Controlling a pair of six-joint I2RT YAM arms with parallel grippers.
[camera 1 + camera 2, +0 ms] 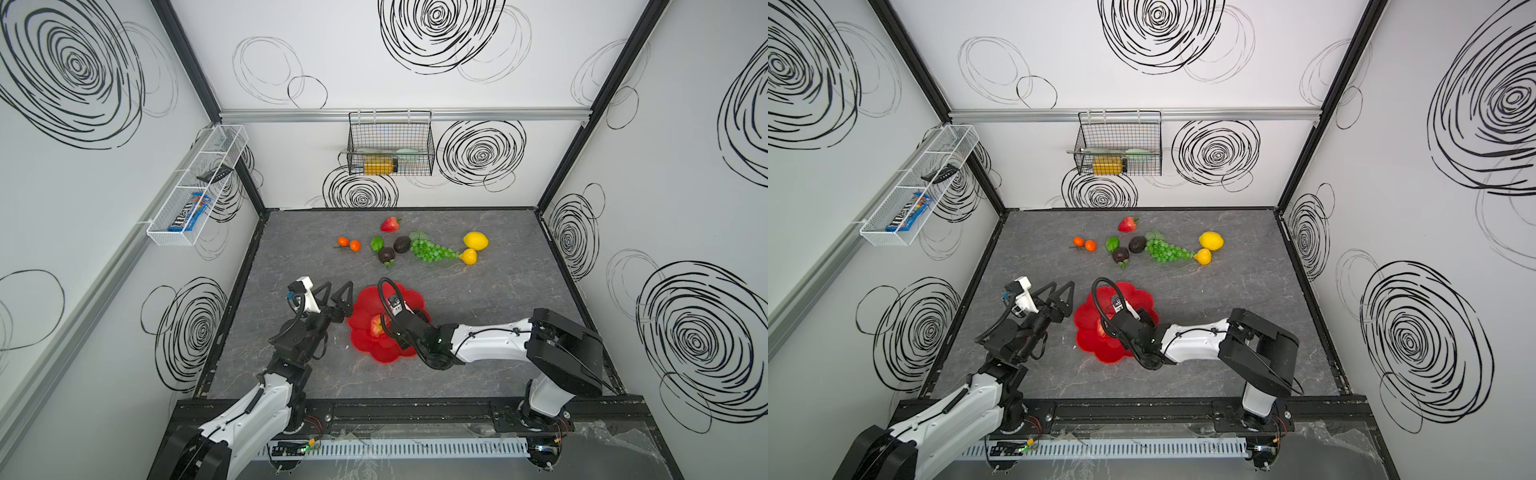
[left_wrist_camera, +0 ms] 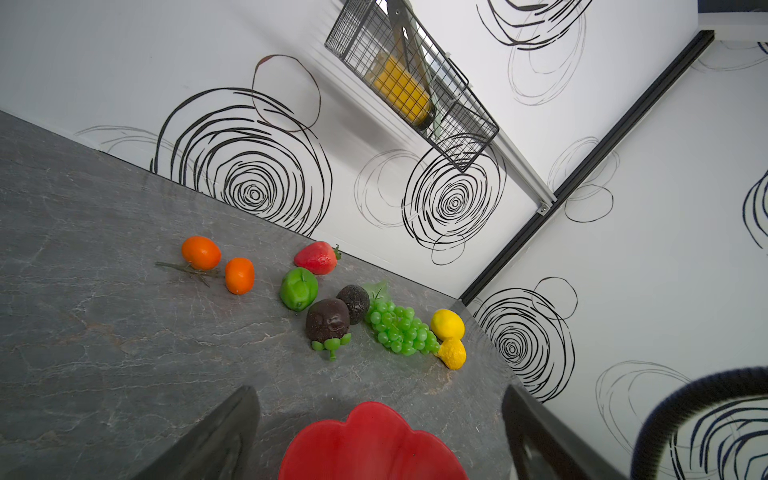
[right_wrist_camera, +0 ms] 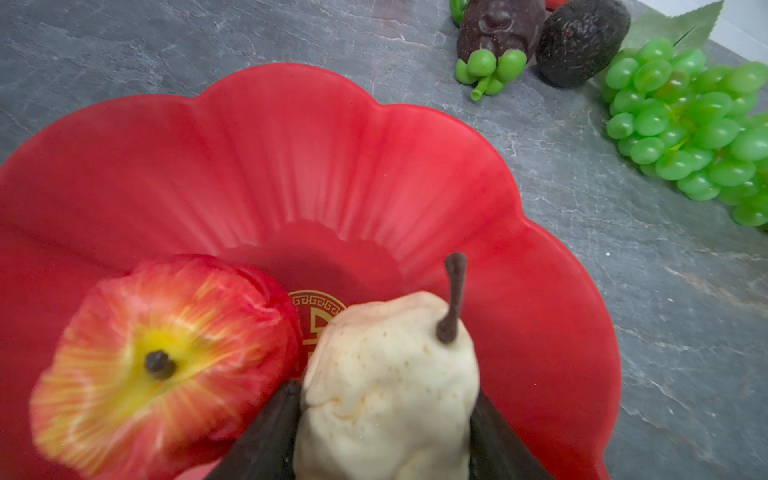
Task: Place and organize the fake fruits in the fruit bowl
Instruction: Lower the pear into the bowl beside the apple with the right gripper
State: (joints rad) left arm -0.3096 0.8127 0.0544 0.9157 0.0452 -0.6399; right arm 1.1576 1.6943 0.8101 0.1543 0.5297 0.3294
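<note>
On the grey surface [image 1: 478, 332], a cream lumpy pear [image 3: 395, 353] is gripped by the right tool [image 3: 384, 395] inside the glossy red scalloped bowl [image 1: 370, 303] beside a red apple [image 3: 166, 357] — left tool [image 1: 339, 284] spread wide.

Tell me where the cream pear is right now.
In the right wrist view, the cream pear is held in the right gripper, over the red fruit bowl and close beside the red apple.
</note>
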